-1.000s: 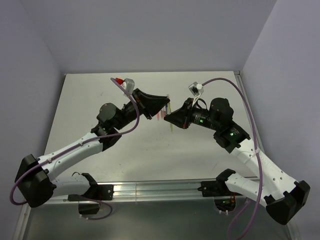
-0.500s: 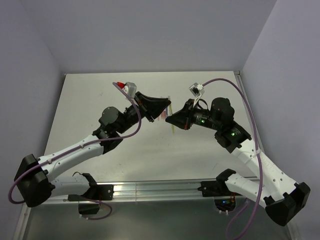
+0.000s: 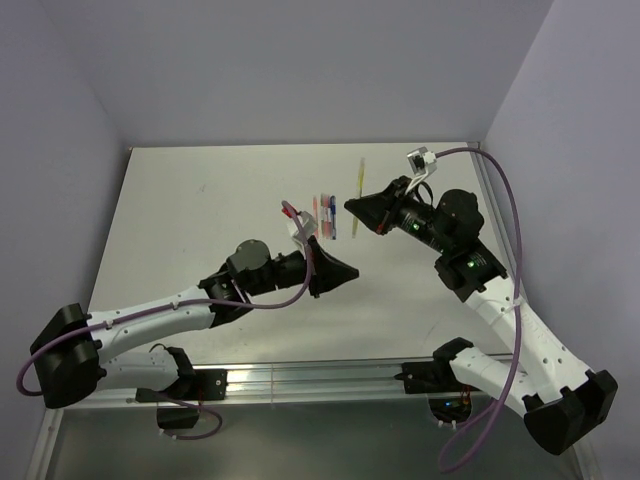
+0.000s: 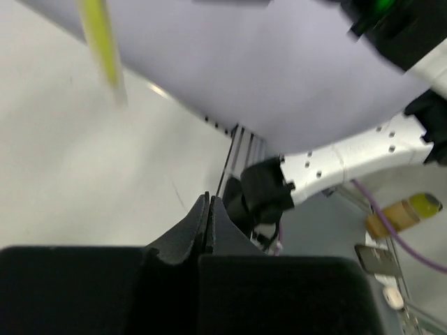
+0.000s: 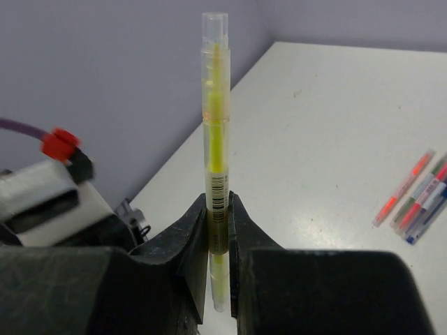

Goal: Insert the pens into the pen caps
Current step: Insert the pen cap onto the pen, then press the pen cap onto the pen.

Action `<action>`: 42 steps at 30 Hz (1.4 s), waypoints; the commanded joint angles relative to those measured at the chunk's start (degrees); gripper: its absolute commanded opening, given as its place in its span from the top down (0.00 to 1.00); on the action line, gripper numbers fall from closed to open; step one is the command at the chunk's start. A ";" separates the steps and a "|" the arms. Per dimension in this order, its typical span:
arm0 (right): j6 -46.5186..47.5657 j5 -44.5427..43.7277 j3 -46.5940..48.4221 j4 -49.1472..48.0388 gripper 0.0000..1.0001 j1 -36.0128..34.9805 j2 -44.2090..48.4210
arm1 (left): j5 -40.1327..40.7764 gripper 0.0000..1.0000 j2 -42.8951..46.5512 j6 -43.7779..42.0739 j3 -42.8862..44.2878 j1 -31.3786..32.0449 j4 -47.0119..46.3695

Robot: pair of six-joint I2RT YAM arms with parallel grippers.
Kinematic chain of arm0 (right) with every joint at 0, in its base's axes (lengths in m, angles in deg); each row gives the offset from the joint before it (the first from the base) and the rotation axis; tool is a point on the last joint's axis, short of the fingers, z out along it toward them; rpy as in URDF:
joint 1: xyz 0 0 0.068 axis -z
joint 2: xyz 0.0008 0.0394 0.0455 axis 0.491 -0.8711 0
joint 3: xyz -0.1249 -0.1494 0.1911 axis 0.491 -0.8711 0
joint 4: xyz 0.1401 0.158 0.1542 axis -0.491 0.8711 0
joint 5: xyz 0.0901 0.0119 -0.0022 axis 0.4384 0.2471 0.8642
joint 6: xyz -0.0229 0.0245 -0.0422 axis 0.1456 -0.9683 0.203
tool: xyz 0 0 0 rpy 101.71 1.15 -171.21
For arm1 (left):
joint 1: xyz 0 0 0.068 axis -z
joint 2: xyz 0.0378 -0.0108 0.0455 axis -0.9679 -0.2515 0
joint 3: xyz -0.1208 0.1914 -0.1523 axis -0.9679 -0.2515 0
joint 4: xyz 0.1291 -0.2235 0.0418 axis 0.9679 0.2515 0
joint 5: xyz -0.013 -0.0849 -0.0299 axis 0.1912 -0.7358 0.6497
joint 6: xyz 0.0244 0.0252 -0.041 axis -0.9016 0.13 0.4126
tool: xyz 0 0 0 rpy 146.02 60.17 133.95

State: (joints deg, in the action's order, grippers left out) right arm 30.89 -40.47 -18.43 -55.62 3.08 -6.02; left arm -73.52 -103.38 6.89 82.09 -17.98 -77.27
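From above, the left gripper has withdrawn toward 6 o'clock, away from the right gripper. The right gripper keeps the yellow pen raised. The other pens lie on the table at its 9 o'clock.

Left wrist view: the jaws are now pressed together and empty.

Right wrist view: the jaws clamp the pen's lower barrel. A clear cap seems seated at 12 o'clock, so this pen is probably finished.

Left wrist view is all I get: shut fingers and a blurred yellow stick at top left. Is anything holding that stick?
Observer: Yes. The right gripper is shut on the yellow pen, gripping it near its lower end.
Operator: Where are the rest?
Observer: The other pens lie side by side on the table, with neither gripper touching them.
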 commanded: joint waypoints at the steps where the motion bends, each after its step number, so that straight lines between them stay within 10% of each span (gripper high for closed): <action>1: -0.69 -2.01 2.55 -7.55 1.00 0.22 0.28 | -3.92 1.00 0.90 0.47 -0.88 0.73 3.44; 7: -0.08 -1.74 2.37 -6.85 1.00 0.22 0.46 | 1.09 0.98 3.71 -2.50 4.64 0.21 12.66; 13: 1.24 -0.78 2.37 -5.01 1.00 0.22 1.42 | 7.58 0.59 13.79 -4.97 8.16 -5.50 21.97; 18: 1.94 5.09 1.85 -4.39 1.00 -0.39 1.08 | 2.08 0.47 16.29 -6.03 14.48 -15.95 25.59; 42: 9.59 14.43 2.72 -4.22 1.00 -14.02 0.11 | -31.77 0.43 1.61 0.56 28.38 -23.44 14.96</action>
State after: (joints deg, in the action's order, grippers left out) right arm 39.68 -27.10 -17.69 -57.09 -10.47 -6.57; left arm -99.70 -101.71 5.34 108.69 -41.24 -57.99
